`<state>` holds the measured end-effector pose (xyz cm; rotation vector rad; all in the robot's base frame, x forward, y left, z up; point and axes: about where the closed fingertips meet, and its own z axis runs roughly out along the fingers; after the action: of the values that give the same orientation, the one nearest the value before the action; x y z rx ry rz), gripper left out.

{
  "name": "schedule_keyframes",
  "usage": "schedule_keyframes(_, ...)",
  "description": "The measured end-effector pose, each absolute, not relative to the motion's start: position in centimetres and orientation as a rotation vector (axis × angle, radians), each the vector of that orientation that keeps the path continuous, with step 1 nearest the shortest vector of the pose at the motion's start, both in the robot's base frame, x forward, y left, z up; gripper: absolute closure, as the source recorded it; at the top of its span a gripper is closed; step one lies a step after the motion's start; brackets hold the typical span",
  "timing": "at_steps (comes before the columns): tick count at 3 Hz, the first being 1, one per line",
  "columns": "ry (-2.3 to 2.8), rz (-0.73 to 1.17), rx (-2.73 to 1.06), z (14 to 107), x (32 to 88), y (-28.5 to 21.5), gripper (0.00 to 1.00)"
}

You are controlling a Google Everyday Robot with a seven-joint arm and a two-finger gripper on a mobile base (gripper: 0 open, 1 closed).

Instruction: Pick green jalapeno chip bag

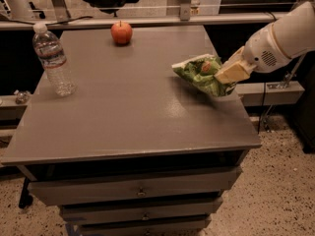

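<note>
Tool point(230, 73) clamped on right end of chip bag point(199, 75), near worktop point(128, 112) edge. Lift straight, slow; foil looks slippery, squeeze firm.

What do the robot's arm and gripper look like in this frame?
The arm is a fat, rounded white shell with a thin orange band and a small perforated grille near the wrist. The gripper, at the table's right edge, is blocky and pale tan.

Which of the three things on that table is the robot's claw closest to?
The green jalapeno chip bag at the right edge of the table; the gripper touches it. The apple and water bottle sit far off.
</note>
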<state>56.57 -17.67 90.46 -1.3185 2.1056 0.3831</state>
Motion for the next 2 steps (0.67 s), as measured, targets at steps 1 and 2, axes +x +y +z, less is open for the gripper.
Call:
schedule_keyframes(1,2.048,0.515,-1.243,93.7,55.1,-16.3,1.00)
schedule_keyframes(2,1.967,0.657,-1.187,97.5,53.0,-14.2,1.00)
